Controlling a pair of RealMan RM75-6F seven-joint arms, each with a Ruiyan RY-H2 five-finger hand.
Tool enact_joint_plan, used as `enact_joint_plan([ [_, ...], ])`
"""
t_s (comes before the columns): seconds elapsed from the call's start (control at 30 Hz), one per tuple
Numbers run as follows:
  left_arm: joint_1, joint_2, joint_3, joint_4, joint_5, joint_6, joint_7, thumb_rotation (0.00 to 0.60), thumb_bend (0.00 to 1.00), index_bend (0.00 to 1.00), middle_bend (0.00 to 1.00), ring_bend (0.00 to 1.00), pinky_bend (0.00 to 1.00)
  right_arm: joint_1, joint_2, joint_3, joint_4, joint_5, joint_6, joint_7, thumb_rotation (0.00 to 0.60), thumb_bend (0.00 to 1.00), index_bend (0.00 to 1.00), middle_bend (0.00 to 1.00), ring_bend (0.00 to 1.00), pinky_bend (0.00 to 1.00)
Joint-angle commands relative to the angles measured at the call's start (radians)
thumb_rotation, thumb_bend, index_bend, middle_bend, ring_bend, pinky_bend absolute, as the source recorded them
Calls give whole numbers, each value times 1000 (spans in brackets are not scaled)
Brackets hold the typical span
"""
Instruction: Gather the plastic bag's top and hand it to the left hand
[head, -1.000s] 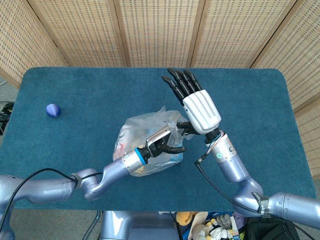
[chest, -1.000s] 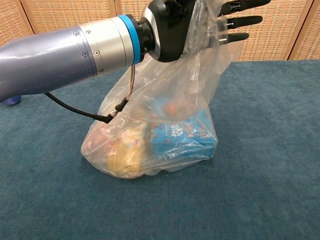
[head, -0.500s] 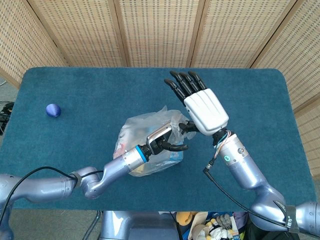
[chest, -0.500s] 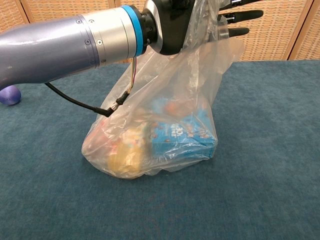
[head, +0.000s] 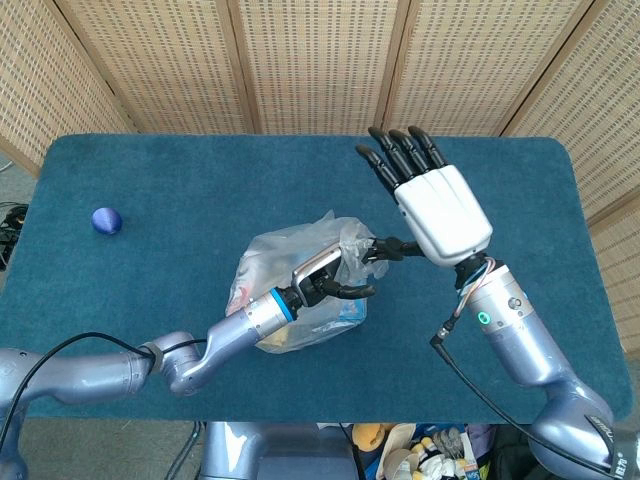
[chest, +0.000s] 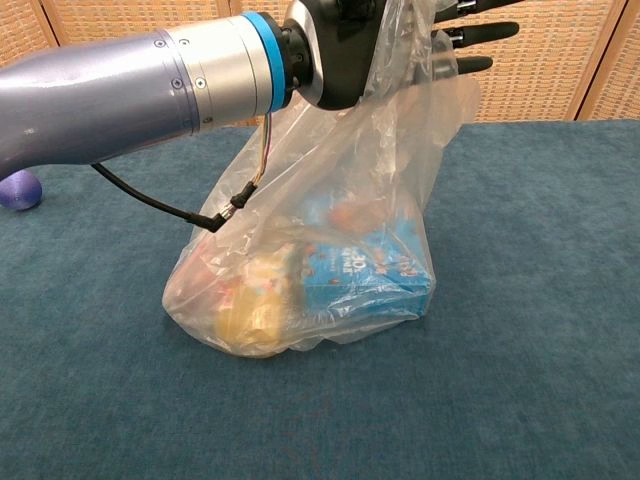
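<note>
Over by the table's (head: 150, 180) left edge sat a little blue ball (head: 106, 220), and near the middle the left hand (head: 322, 283) had its fingers held out nearly straight through the bunched top of the plastic bag (chest: 330, 270), which stood on the table a bit toward the front edge. The bag was thin, clear and crinkly with a blue box (chest: 365, 272) and some yellowish packets showing through, so I'd guess it's floppy, slippery and bottom-heavy, best grabbed at the gathered neck. The right hand (head: 435, 205) was spread flat and held nothing, just right of the bag's top.
</note>
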Motion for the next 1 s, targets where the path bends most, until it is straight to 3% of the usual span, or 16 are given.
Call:
enact_joint_plan([
  [0.03, 1, -1, -1, -1, 0, 0, 1, 450, 150, 309, 196, 178, 50, -60, 10, -13, 99, -129, 23, 128, 600, 0, 0, 0, 0, 0],
  [0.27, 3, -5, -6, -5, -6, -1, 10, 468, 151, 311, 197, 178, 55, -126, 13, -29, 241, -252, 52, 301, 600, 0, 0, 0, 0, 0],
  [0.47, 8, 0, -14, -20, -12, 5, 25, 469, 152, 316, 201, 178, 67, -195, -24, -79, 391, -314, 104, 399, 600, 0, 0, 0, 0, 0],
  [0.73, 14, 24, -32, -54, -15, 9, 37, 490, 153, 326, 220, 189, 132, -356, -91, -201, 489, -405, 197, 585, 600, 0, 0, 0, 0, 0],
  [1.0, 25, 54, -52, -112, -35, 16, 79, 509, 153, 337, 224, 189, 144, -455, -254, -316, 595, -499, 286, 612, 600, 0, 0, 0, 0, 0],
])
